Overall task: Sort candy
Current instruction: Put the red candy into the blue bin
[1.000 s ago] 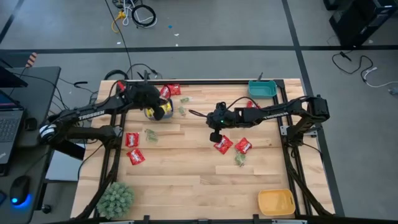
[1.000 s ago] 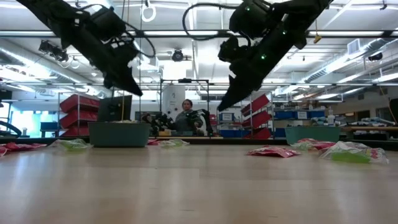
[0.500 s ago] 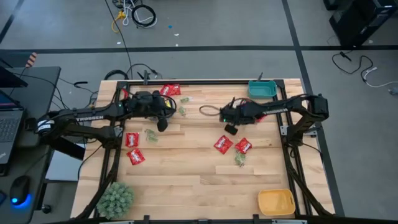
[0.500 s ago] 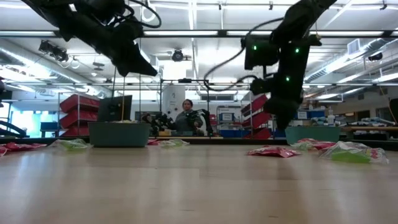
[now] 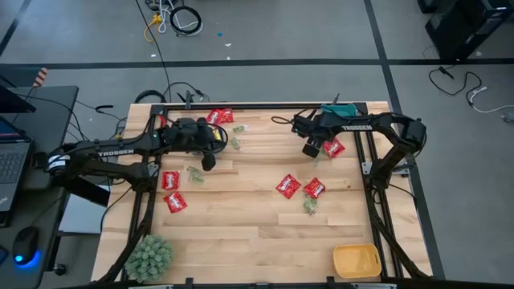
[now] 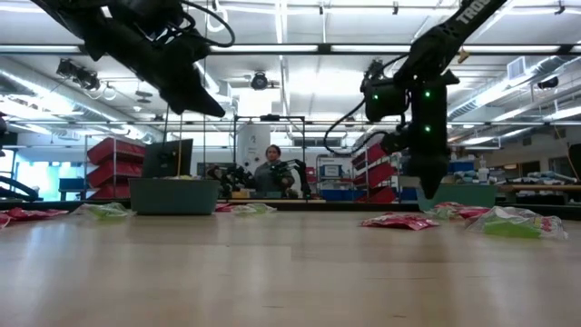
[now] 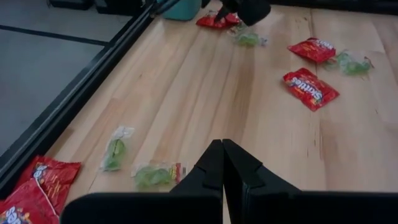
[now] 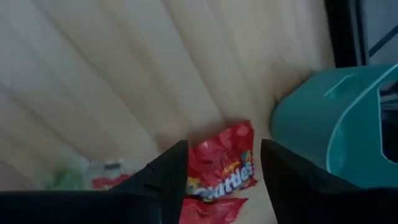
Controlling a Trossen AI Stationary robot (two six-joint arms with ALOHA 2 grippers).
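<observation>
Right claw (image 5: 312,149) upper right of high view, fingers spread wide, hovering over red packet (image 5: 332,148) lying on table (image 5: 241,217) just beside teal bin (image 5: 340,116); nothing gripped. Right wrist view: same red packet (image 8: 224,165) between spread fingers, teal bin (image 8: 333,124) alongside. Left claw (image 5: 207,160) upper left of centre, clenched shut, empty, above bare wood. Further red packets (image 5: 288,186) and pale green packets (image 5: 195,173) scattered across table, centre and left. Yellow-orange bin (image 5: 356,261) lower right corner.
</observation>
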